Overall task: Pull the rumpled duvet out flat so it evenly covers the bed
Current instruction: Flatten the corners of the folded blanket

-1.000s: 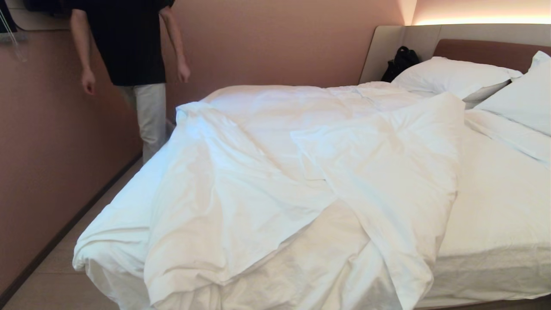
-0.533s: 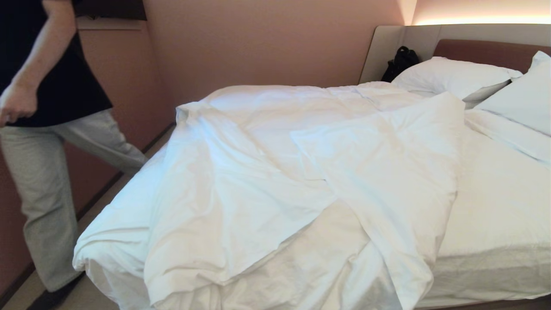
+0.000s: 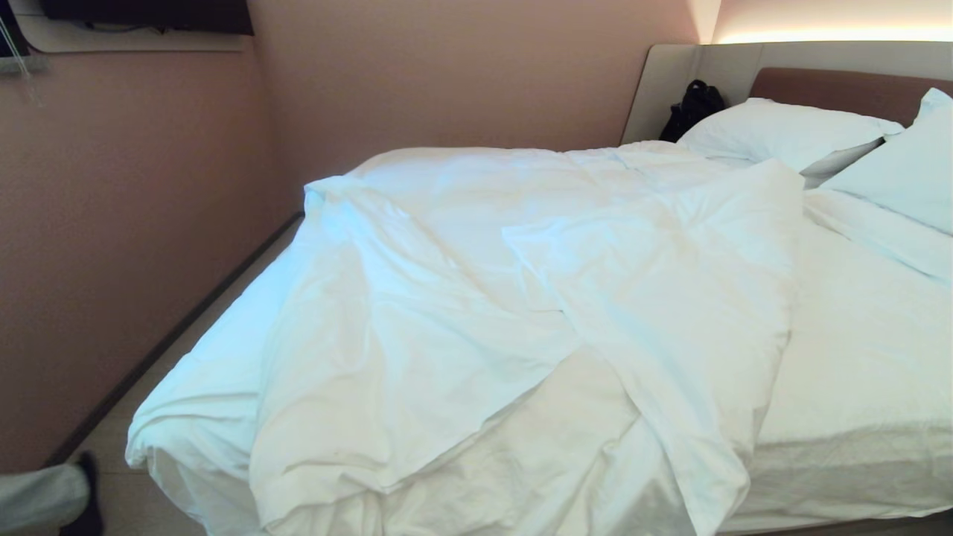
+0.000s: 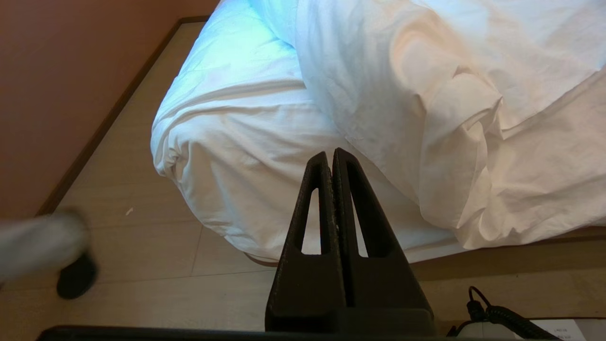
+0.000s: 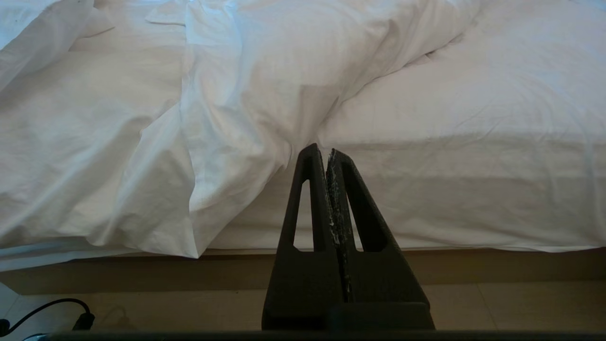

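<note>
White cotton is bunched toward nine o'clock of the bed [image 3: 856, 350]: the duvet [image 3: 461, 298] lies heaped there, one folded flap trailing to six o'clock over the near long edge, and the sheeted mattress from three to five o'clock is bare. Your left gripper [image 4: 331, 158] and right gripper [image 5: 322, 154] both hang off the near long side of the bed, fingers pressed together, holding nothing. If you pinch the trailing flap alone, you will likely drag one layer and leave the bulk heaped. Grab too deep and the fitted sheet may come too. A person's foot [image 3: 88, 495] is at seven o'clock on the floor; watch your swing.
</note>
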Robot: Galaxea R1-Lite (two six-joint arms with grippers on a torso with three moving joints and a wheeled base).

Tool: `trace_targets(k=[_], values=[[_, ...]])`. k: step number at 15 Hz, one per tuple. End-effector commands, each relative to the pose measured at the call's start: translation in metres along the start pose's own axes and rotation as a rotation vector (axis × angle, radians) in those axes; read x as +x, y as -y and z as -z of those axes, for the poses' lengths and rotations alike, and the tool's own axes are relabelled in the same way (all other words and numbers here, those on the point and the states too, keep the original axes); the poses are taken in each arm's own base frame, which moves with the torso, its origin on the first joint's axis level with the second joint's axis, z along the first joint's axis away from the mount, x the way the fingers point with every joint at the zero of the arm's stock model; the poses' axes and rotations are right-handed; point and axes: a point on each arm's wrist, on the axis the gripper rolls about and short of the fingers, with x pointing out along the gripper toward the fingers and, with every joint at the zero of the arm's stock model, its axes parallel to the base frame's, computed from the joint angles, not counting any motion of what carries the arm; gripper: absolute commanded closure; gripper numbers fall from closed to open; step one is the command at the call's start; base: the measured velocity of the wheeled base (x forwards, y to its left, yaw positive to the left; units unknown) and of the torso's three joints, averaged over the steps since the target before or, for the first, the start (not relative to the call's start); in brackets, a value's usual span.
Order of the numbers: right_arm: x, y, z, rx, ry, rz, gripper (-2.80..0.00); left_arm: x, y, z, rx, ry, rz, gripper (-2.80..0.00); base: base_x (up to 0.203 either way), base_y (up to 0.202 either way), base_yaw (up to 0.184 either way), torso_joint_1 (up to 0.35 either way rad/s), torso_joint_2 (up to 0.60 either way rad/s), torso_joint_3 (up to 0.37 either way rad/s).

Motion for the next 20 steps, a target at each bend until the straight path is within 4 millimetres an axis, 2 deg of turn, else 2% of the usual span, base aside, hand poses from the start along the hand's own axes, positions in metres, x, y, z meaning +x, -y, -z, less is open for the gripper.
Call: trace_targets(k=[1,20], values=[[0.0001,0.0,0.0,0.0,-0.001,-0.001,0.0,0.0001,0.0,0.0002,0.003,-0.001,0.0,0.0,0.0,0.0,0.0,0.0,0.0,0.0],[0.0001,0.0,0.0,0.0,-0.001,-0.001,0.0,-0.0009,-0.0006,-0.001,0.008,-0.008,-0.027,0.0,0.0,0.0,0.0,0.0,0.0,0.0]])
